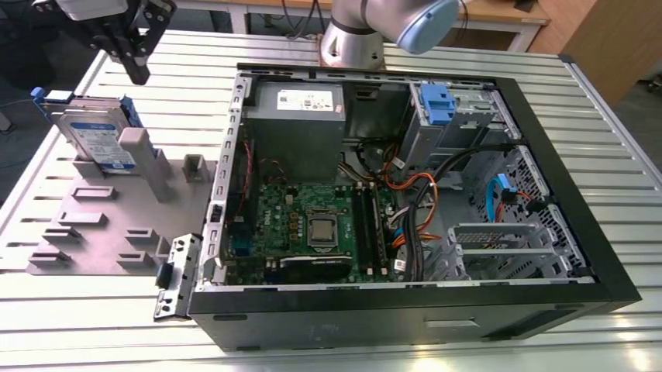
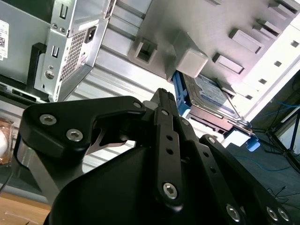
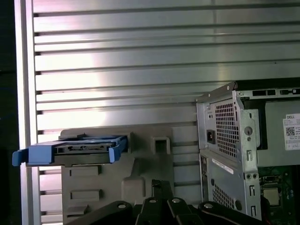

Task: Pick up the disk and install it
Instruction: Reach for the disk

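We judge the disk (image 1: 91,133) to be stiff, dense for its size and sensitive to knocks. Its metal faces look smooth, so a light grip could slip. The blue plastic rails (image 1: 129,111) along its sides look springy and would make a poor hold. We would rather grip across its thin body at the upper edge, between the rails, where the first wrist view shows that edge (image 3: 70,149) free and open from above.

The disk stands on edge in a grey fixture plate (image 1: 98,232), not lying flat. With the rails rising along both sides, we take its long axis to be upright, leaning a little. The thin upper edge runs along the slats of the surface (image 1: 331,345). The labelled face looks out toward the camera in the exterior view. A pale upright post (image 1: 136,147) stands just in front of that face, though we cannot tell whether the two touch. In the second wrist view the disk (image 2: 212,93) sits behind that same post.

The pincer (image 1: 138,74) hangs above the disk, a little to the exterior view's right, and is clear of it. Its tips appear pressed together with nothing between them in both wrist views (image 2: 163,93) (image 3: 158,183).

Further toward the exterior view's right lies the opened computer case (image 1: 610,232). It holds a grey power-supply box (image 1: 300,116) and a drive bay holding a blue-fronted unit (image 1: 436,105).
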